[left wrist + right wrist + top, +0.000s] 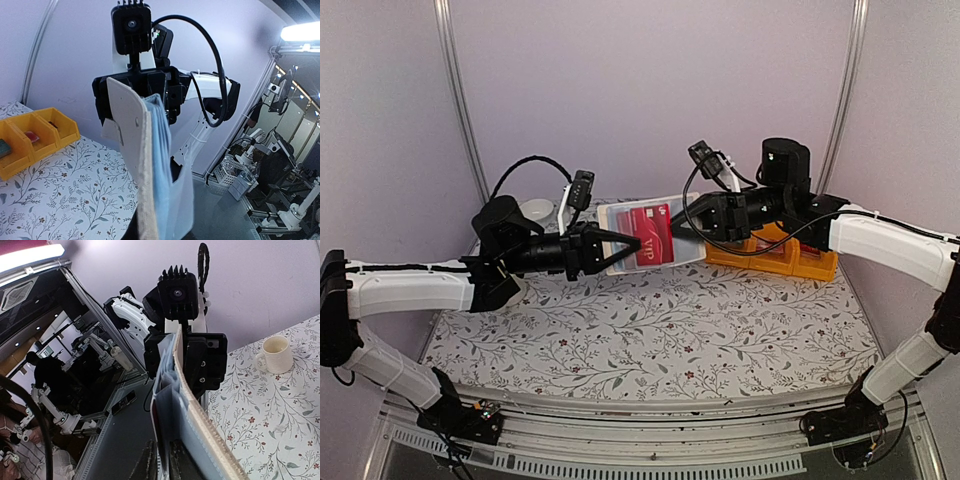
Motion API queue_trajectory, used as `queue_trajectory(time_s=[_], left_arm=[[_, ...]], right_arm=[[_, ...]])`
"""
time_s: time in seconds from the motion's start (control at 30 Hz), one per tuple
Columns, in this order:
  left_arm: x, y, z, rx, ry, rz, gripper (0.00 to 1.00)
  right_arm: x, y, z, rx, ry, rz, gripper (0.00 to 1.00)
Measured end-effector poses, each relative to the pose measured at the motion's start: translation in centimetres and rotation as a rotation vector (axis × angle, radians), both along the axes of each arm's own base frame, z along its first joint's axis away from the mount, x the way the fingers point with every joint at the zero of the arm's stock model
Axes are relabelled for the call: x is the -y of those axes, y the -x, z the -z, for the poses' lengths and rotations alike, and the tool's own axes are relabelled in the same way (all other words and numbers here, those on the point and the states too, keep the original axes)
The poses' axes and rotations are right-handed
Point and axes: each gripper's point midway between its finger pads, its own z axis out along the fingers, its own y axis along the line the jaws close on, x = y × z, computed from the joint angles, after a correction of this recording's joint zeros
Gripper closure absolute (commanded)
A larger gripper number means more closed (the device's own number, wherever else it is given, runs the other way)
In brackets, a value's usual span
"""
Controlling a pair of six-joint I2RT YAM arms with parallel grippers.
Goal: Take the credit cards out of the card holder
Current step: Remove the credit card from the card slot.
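left end effector [628, 245] clamps the one card holder [614, 216], one red card [652, 234] showing; right end effector [684, 228] grip unclear.

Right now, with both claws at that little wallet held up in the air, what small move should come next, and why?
Probably the right claw should pinch the edge of the red card and draw it sideways out of its pocket. The left claw clamps the other end of the card holder in the air, and the card sits right at the right claw's tips.

pale lilac walls [650, 90]; floral tablecloth [650, 330]; bright ceiling light strip [300, 32]; cluttered lab beyond.
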Motion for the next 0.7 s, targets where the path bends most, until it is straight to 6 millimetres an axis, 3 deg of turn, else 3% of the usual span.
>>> queue_trajectory(time_s=[0.27, 0.7], left_arm=[[-0.02, -0.01, -0.14, -0.002, 0.005, -0.001, 1.00], [-0.02, -0.14, -0.11, -0.007, 0.006, -0.007, 1.00]], right_arm=[[-0.12, 0.05, -0.14, 0.000, -0.004, 0.000, 0.85], [-0.41, -0.07, 0.12, -0.006, -0.002, 0.001, 0.98]])
